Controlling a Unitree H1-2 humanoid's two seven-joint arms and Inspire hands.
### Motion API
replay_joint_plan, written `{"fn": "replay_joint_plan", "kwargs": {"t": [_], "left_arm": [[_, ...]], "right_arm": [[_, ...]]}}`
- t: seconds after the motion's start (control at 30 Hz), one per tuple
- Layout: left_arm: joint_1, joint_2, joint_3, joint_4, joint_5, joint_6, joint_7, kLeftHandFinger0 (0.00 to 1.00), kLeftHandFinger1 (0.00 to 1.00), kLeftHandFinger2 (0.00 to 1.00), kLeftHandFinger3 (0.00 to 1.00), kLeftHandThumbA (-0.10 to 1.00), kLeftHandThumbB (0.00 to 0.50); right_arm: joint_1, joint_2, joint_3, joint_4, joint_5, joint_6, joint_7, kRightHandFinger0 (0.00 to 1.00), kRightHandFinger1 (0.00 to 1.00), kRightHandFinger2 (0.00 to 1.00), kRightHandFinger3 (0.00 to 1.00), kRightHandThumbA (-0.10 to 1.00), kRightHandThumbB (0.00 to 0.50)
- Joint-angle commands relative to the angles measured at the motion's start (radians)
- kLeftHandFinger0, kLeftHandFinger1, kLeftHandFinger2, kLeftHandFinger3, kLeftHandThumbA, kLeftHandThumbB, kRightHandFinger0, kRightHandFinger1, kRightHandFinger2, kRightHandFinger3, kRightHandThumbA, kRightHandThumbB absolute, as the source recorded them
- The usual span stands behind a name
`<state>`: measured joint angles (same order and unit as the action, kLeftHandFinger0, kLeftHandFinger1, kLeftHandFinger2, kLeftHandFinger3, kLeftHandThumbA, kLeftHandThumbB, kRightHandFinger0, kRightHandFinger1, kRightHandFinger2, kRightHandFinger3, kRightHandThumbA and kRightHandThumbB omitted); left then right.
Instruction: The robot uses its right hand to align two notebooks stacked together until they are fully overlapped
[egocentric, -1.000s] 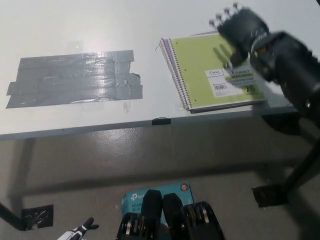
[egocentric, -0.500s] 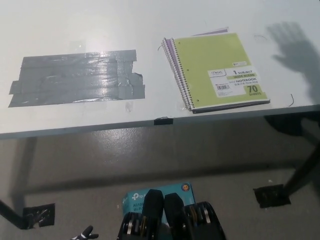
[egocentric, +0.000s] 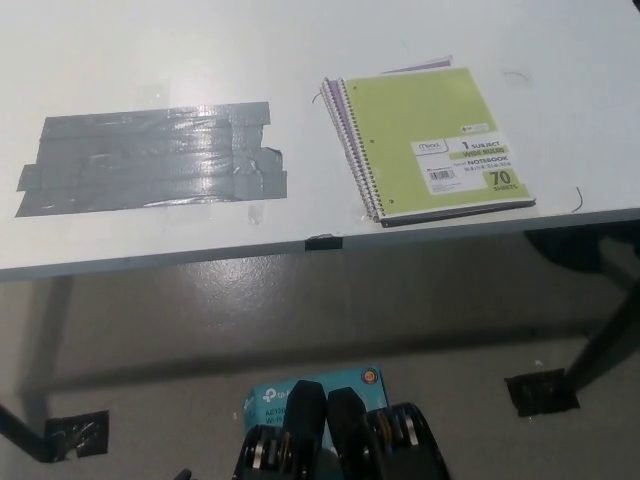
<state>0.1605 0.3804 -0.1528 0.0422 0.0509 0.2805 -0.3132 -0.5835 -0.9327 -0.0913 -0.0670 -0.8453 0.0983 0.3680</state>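
Lying at two o'clock on the white table, the green spiral notebook nearly covers the purple notebook beneath. Neither of my hands is visible, so I cannot tell their finger state. Risk: pushing toward the near edge could slide both off.

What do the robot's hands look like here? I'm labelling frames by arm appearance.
Neither hand shows in the head view at this moment, so no colour, shape, cable or marking can be read from it. In sight are the green notebook stacked on a purple one on the white table, and a grey tape patch.
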Motion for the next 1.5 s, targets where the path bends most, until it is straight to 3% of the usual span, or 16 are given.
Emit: {"fn": "replay_joint_plan", "kwargs": {"t": [0.0, 0.1, 0.23, 0.27, 0.3, 0.43, 0.47, 0.57, 0.63, 0.77, 0.87, 1.0, 1.03, 1.1, 1.2, 1.47], "left_arm": [[0.024, 0.013, 0.004, -0.038, -0.017, -0.022, -0.023, 0.47, 0.57, 0.6, 0.94, 1.0, 0.5], [0.023, 0.009, 0.008, -0.023, -0.021, -0.03, -0.02, 0.47, 0.57, 0.59, 0.93, 1.0, 0.5], [0.021, 0.007, 0.028, -0.031, -0.025, -0.033, -0.007, 0.48, 0.56, 0.58, 0.93, 1.0, 0.5], [0.021, 0.007, 0.029, -0.028, -0.024, -0.038, -0.007, 0.48, 0.56, 0.58, 0.94, 1.0, 0.5], [0.02, 0.006, 0.031, -0.023, -0.025, -0.048, -0.007, 0.48, 0.56, 0.57, 0.94, 1.0, 0.5], [0.014, 0.005, 0.046, -0.014, -0.025, -0.056, 0.001, 0.49, 0.59, 0.6, 0.93, 1.0, 0.5], [0.008, 0.003, 0.054, -0.013, -0.026, -0.052, 0.006, 0.49, 0.57, 0.61, 0.92, 1.0, 0.5], [-0.004, 0.001, 0.067, -0.009, -0.024, -0.052, 0.008, 0.47, 0.53, 0.57, 0.9, 1.0, 0.5], [-0.001, 0.0, 0.072, -0.019, -0.023, -0.042, 0.006, 0.39, 0.53, 0.58, 0.9, 1.0, 0.5], [-0.025, 0.004, 0.079, -0.005, -0.024, -0.028, 0.0, 0.41, 0.54, 0.59, 0.91, 1.0, 0.5], [-0.019, 0.005, 0.076, 0.007, -0.015, -0.051, 0.003, 0.45, 0.54, 0.6, 0.93, 1.0, 0.5], [-0.01, 0.01, 0.081, -0.022, -0.012, -0.014, 0.002, 0.43, 0.57, 0.68, 0.94, 1.0, 0.484], [-0.007, 0.013, 0.082, -0.035, -0.01, -0.008, 0.002, 0.38, 0.57, 0.67, 0.94, 1.0, 0.443], [-0.024, 0.011, 0.087, -0.031, -0.014, -0.005, 0.002, 0.37, 0.56, 0.66, 0.94, 1.0, 0.44], [-0.042, 0.009, 0.098, -0.022, -0.014, 0.002, 0.009, 0.39, 0.55, 0.66, 0.96, 1.0, 0.472], [-0.084, 0.0, 0.116, 0.013, -0.014, -0.016, 0.01, 0.39, 0.55, 0.65, 0.97, 1.0, 0.5]], "right_arm": [[0.24, -0.018, -0.258, -0.222, 0.129, 0.168, 0.072, 1.0, 1.0, 1.0, 1.0, 1.0, 0.374], [0.405, 0.068, -0.335, -0.227, 0.168, 0.134, 0.002, 1.0, 1.0, 1.0, 1.0, 1.0, 0.423], [0.549, 0.236, -0.352, -0.25, 0.2, 0.129, -0.055, 1.0, 1.0, 1.0, 1.0, 1.0, 0.374], [0.552, 0.241, -0.354, -0.251, 0.202, 0.128, -0.056, 1.0, 1.0, 1.0, 1.0, 1.0, 0.401], [0.564, 0.284, -0.362, -0.252, 0.23, 0.126, -0.068, 1.0, 1.0, 1.0, 1.0, 1.0, 0.371], [0.594, 0.419, -0.379, -0.217, 0.31, 0.137, -0.092, 1.0, 1.0, 1.0, 1.0, 1.0, 0.409], [0.608, 0.486, -0.382, -0.176, 0.346, 0.116, -0.126, 1.0, 1.0, 1.0, 1.0, 1.0, 0.368], [0.626, 0.588, -0.4, -0.119, 0.454, 0.086, -0.14, 1.0, 1.0, 1.0, 1.0, 1.0, 0.35], [0.64, 0.652, -0.418, -0.092, 0.536, 0.06, -0.141, 1.0, 1.0, 1.0, 1.0, 1.0, 0.216], [0.661, 0.742, -0.428, 0.053, 0.606, 0.004, -0.155, 1.0, 1.0, 1.0, 1.0, 1.0, 0.113], [0.685, 0.746, -0.399, 0.088, 0.551, 0.031, -0.167, 1.0, 1.0, 1.0, 1.0, 1.0, 0.175], [0.695, 0.739, -0.377, 0.184, 0.571, 0.059, -0.162, 1.0, 1.0, 1.0, 1.0, 1.0, 0.146], [0.704, 0.725, -0.35, 0.209, 0.555, 0.033, -0.161, 1.0, 1.0, 1.0, 1.0, 1.0, 0.114], [0.687, 0.706, -0.323, 0.239, 0.547, -0.002, -0.185, 1.0, 1.0, 1.0, 1.0, 1.0, 0.133], [0.672, 0.683, -0.262, 0.231, 0.499, -0.008, -0.215, 1.0, 1.0, 1.0, 1.0, 1.0, 0.248], [0.634, 0.62, -0.154, 0.254, 0.488, 0.001, -0.242, 1.0, 1.0, 1.0, 1.0, 1.0, 0.296]]}}
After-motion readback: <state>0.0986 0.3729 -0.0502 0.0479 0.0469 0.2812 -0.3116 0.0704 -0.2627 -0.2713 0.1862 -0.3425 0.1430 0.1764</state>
